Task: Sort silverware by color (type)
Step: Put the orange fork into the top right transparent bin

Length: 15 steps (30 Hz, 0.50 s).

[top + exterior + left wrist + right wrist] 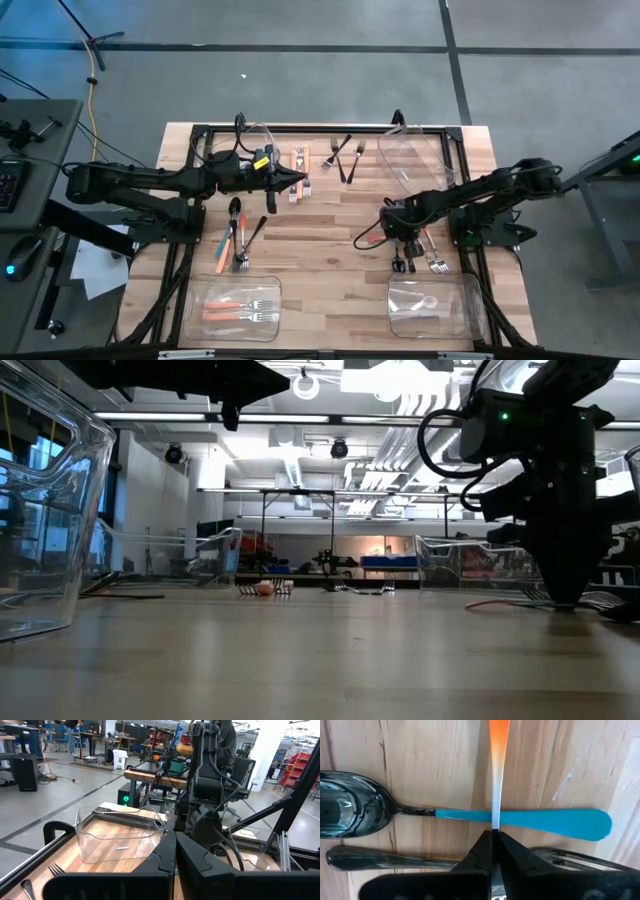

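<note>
Pale wooden surface [420, 750]: my right gripper [494, 837] has its fingers clamped on a thin orange-handled utensil [497, 750] lying across a teal spoon [470, 816]. I judge it light, stiff and slippery, best held mid-handle. My left gripper [300, 181] hangs with fingers together near the far edge.

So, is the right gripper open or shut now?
Shut: the right gripper has its fingers pinched together on the orange-handled utensil, which lies across the teal-handled spoon.

Right gripper [492, 851] jaws pinch an orange-handled utensil [498, 750] crossing a teal-handled spoon [470, 816].
</note>
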Motion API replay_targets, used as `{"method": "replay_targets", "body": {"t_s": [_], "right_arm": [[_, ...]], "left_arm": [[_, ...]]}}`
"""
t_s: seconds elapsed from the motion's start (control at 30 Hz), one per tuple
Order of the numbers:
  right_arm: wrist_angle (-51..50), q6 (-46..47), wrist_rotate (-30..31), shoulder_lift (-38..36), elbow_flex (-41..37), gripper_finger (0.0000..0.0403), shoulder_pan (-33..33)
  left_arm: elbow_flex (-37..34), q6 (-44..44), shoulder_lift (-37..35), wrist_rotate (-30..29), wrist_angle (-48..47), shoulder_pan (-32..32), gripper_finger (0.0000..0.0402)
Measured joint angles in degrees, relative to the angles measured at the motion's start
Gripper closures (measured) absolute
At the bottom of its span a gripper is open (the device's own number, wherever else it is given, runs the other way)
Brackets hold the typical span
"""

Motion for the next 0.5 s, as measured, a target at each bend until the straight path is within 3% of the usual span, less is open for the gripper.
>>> {"method": "replay_targets", "body": {"t_s": [0.37, 0.5], "right_arm": [[-8.79, 2.23, 1.92, -7.87, 7.85, 0.0401, -0.02], [-5.96, 4.89, 0.60, -11.19, 9.32, 0.0402, -0.02]], "left_arm": [[-0.01, 0.86, -0.70, 0.00, -0.18, -0.01, 0.0401], [-0.01, 2.12, -2.60, -0.02, -0.48, 0.01, 0.0401]]}}
